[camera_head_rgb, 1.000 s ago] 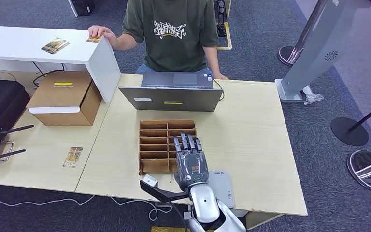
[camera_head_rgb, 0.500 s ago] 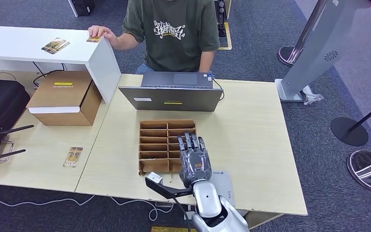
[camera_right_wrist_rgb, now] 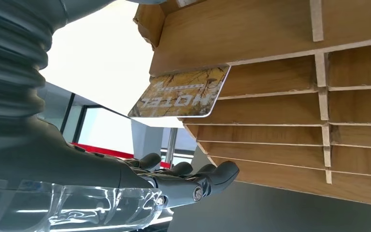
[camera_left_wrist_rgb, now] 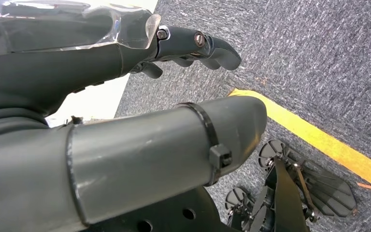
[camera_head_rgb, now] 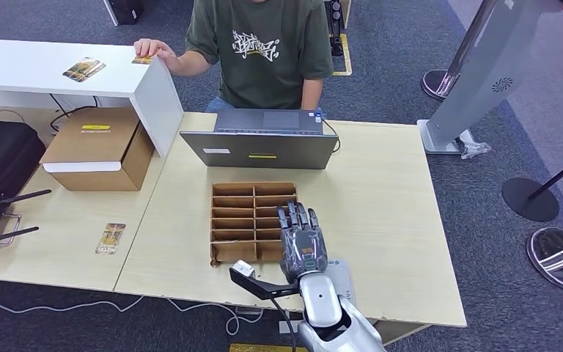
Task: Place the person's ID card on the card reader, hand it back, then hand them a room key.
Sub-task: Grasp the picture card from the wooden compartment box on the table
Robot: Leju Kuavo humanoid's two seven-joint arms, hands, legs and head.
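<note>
One right hand (camera_head_rgb: 302, 246) hovers over the card reader (camera_head_rgb: 339, 282) and the near edge of the cardboard tray (camera_head_rgb: 253, 220), fingers (camera_right_wrist_rgb: 212, 176) extended, holding nothing. A hotel key card (camera_right_wrist_rgb: 181, 99) sticks out of a tray slot off to the left of the fingers. Likely step: drawing away from that card, to the right, with the hand still open. Left hand (camera_left_wrist_rgb: 125, 125) hangs toward the floor, empty. The person (camera_head_rgb: 264, 51) waits beyond the laptop (camera_head_rgb: 260, 149).
</note>
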